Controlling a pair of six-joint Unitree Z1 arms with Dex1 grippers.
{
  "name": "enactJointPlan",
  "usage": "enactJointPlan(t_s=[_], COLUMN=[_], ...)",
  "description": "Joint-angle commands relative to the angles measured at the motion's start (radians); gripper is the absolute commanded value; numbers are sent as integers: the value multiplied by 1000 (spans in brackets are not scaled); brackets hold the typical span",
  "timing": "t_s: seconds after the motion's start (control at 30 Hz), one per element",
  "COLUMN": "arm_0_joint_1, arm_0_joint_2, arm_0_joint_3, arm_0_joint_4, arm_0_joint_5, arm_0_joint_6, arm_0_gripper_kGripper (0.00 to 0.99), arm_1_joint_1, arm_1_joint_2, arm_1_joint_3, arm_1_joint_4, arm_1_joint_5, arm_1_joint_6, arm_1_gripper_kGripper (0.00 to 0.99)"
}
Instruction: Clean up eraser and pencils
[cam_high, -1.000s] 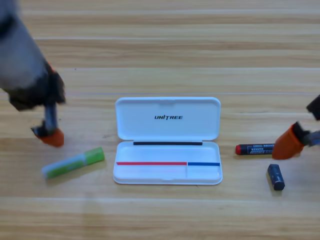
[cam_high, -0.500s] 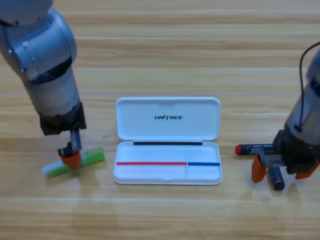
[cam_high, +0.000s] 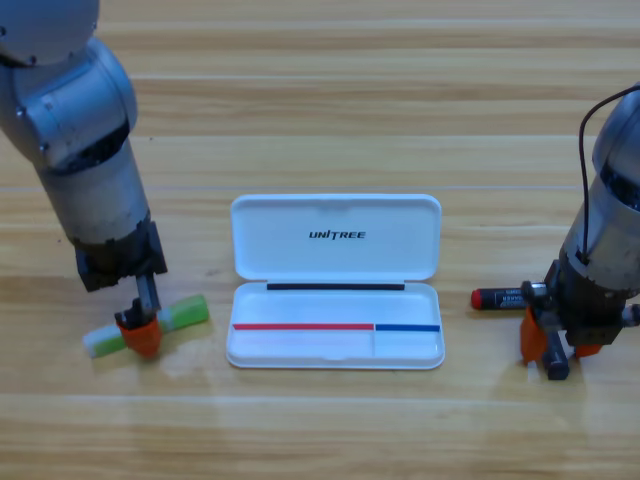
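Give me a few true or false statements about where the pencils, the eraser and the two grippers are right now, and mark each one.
1. The white case lies open on the table, its tray holding none of the writing things. True.
2. The left gripper is down on the green pencil. True.
3. The green pencil is to the right of the case. False: it lies to the left of it.
4. The red pencil is inside the case. False: it lies on the table to the right of the case.
5. The right gripper is down at the eraser, just below the red pencil's end. True.
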Motion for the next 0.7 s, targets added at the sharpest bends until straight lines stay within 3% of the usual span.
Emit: enactJointPlan(t_s=[0.03,0.2,0.3,0.37,0.43,0.53,0.7], arm_0_joint_1=[23,31,32,36,36,36,37], arm_0_joint_2=[38,39,46,47,49,53,65], arm_0_joint_3=[43,69,74,77,79,80,79], arm_0_joint_4=[-36,-66,-71,-75,-77,-77,-75], arm_0_joint_5=[-30,-41,-44,-47,-47,-47,-47], arm_0_joint_6=[10,10,13,17,19,25,48], arm_0_gripper_kGripper=[979,965,914,893,865,821,699], arm_1_joint_1=[-3,-11,2,23,34,49,98], arm_1_joint_2=[83,43,-34,-65,-78,-55,47], arm_1_joint_3=[3,-52,-119,-187,-227,-282,-372], arm_1_joint_4=[35,132,224,280,300,314,314], arm_1_joint_5=[26,31,3,-62,-95,-74,-14], arm_1_joint_6=[-9,-135,-444,-666,-844,-1077,-1241], arm_1_gripper_kGripper=[0,0,0,0,0,0,0])
